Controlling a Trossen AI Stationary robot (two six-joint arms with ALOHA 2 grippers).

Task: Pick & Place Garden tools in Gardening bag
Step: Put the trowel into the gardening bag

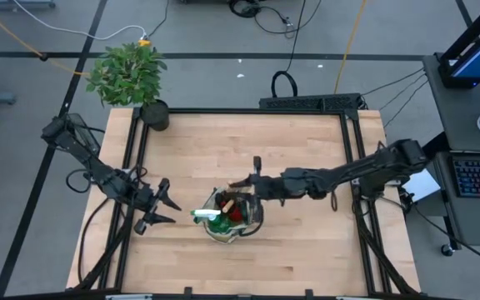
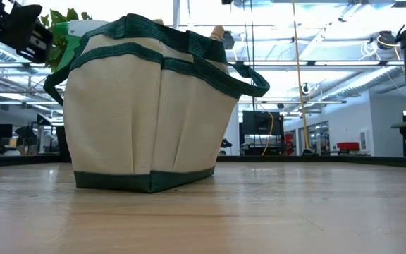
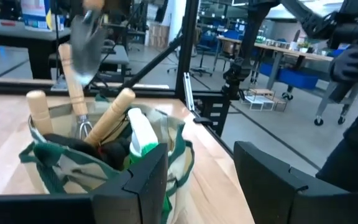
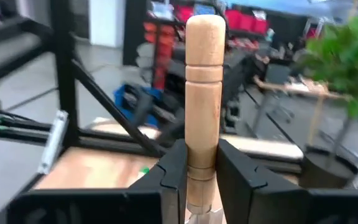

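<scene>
The beige gardening bag with green trim [image 1: 232, 218] stands on the table's near middle; it also shows in the low view [image 2: 143, 120]. Wooden handles [image 3: 107, 121] and the spray bottle with a white head [image 3: 140, 134] stick out of its top. My right gripper [image 1: 252, 181] hovers over the bag's far rim, shut on a wooden-handled trowel whose blurred metal blade [image 3: 87, 40] hangs above the bag. My left gripper [image 1: 167, 208] is open and empty, just left of the bag. My right gripper pinches the trowel's wooden handle [image 4: 202, 134] between its two fingers [image 4: 174, 171], well away from the rounded free end [image 4: 205, 31]. The fingers come from the table's right and lie across the handle. The trowel is lifted clear above the bag.
A leafy plant [image 1: 127, 73] in a black pot [image 1: 154, 114] stands at the table's far left corner. Black frame rails [image 1: 240, 111] run along the table's edges. Bare wood lies on the far half [image 1: 248, 142] and near right [image 1: 323, 250].
</scene>
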